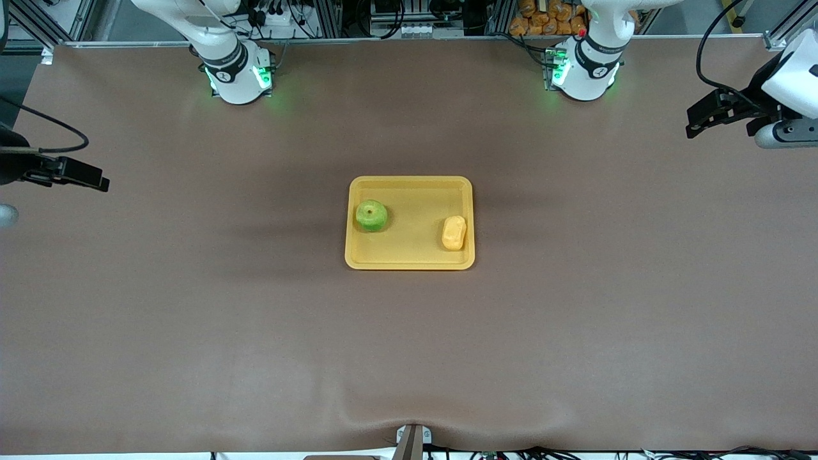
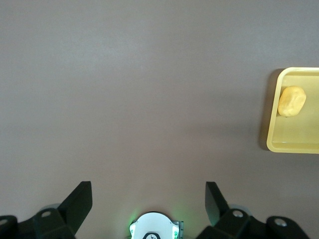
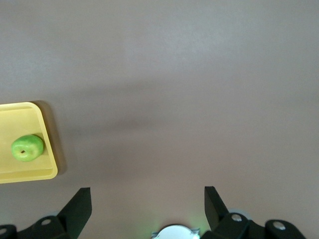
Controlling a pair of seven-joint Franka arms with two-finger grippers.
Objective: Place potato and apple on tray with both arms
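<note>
Two pincers hang wide and empty over the ends of the bench, each well apart from the work: the left pincer (image 1: 700,118) above the edge at the left arm's end, the right pincer (image 1: 89,177) above the edge at the right arm's end, the left arm waiting, the right still moving slowly. In the wrist views only bare brown bench (image 1: 409,358) and a white arm base lie between each pair of spread fingers.

At mid-bench sits the tray (image 1: 409,254), flat and square to the edges. Inside it the apple (image 1: 371,215) rests stem dimple up against the rim toward the right arm's end; the potato (image 1: 454,232) lies close by the rim toward the left arm's end, a little nearer the front camera. The two are apart, with bare tray floor between them, and nothing else is in the tray.

By that layout the task looks finished. Little remains to go wrong: the round apple might roll if the tray were nudged, and the low rim would hardly hold it; any fresh reach inward risks just that.
</note>
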